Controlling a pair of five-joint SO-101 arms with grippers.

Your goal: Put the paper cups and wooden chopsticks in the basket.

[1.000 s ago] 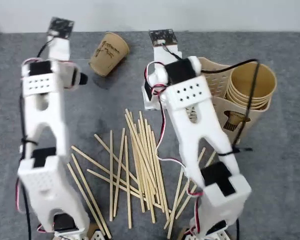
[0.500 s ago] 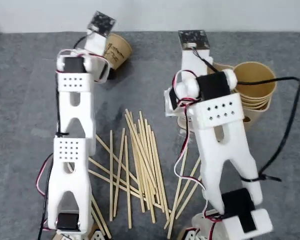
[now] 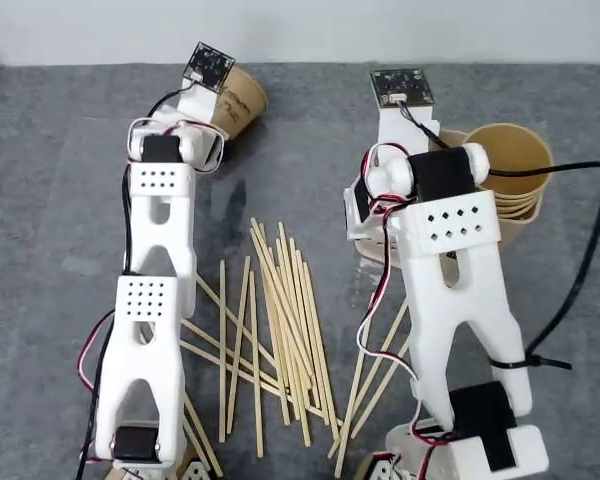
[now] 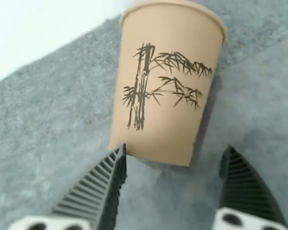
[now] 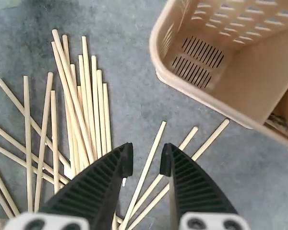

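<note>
Left gripper (image 4: 174, 153): spread wide, empty, its tips at either side of the paper cup's (image 4: 168, 91) base.
Paper cup: lying on its side, well apart from the basket (image 5: 221, 96).
Right gripper (image 5: 146, 148): narrowly parted, empty, beside the basket, over the chopsticks (image 5: 81, 105).
Cup stack (image 3: 510, 160): inside the basket.

High camera looks down over grey table (image 3: 40, 200); shares tan printed paper cup (image 3: 242, 95) with close left wrist camera, pale wooden chopsticks (image 3: 285, 320) with right.

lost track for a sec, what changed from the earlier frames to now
The left arm stretched forward until its open left gripper reached the base of the lying paper cup, not gripping it. The right arm swung sideways toward the basket; the right gripper holds nothing. The chopsticks and stacked cups stayed put.
</note>
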